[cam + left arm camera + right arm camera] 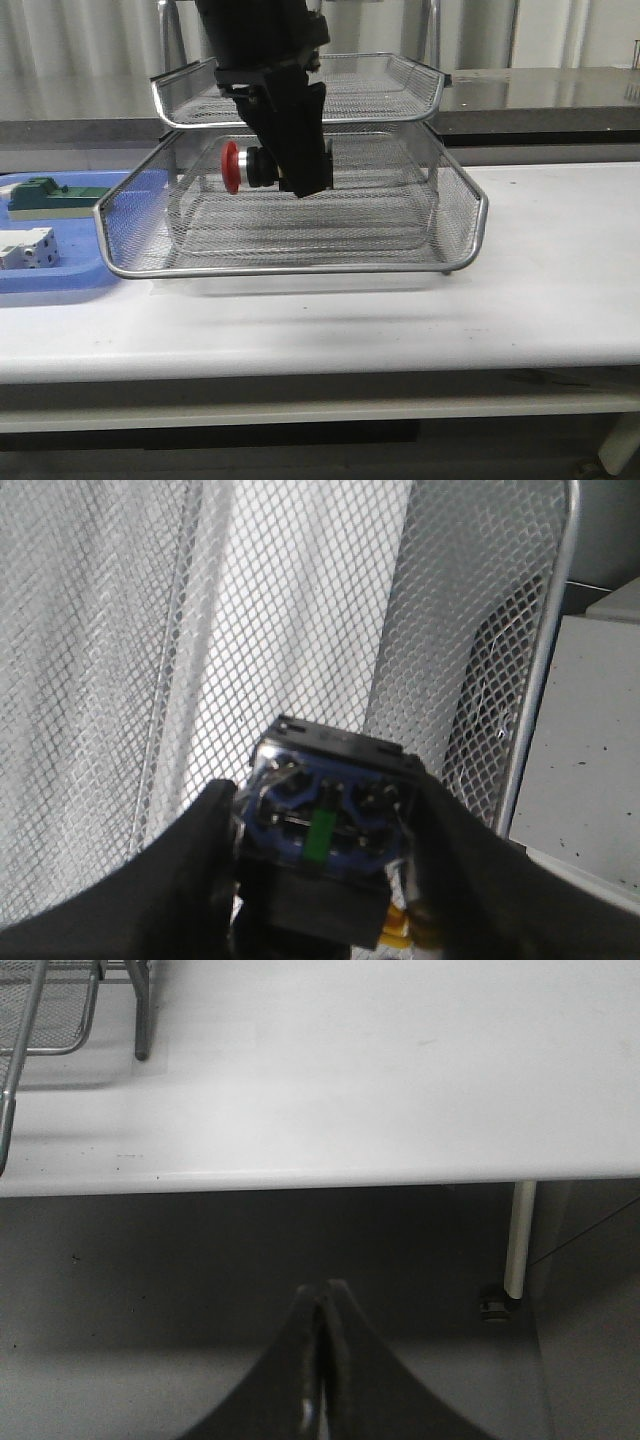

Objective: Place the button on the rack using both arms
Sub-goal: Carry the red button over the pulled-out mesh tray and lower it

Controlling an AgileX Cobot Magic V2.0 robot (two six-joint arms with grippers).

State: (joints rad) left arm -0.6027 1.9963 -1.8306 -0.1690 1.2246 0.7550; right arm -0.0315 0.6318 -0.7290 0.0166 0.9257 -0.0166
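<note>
We hold the button (243, 166) clamped in our left gripper (300, 160), suspended inside the bottom tier of the rack (300, 268), above its mesh floor and not touching it. The red cap points sideways toward the blue tray (60, 280). The likely trouble is the release: let go from this height, the round-capped button could bounce or roll on the mesh, and lifting out carelessly could snag our fingers on the tier above. Our left arm reaches steeply down from above through the front opening. Our right gripper (322, 1360) hangs closed and empty beyond the table (350, 1080) edge.
</note>
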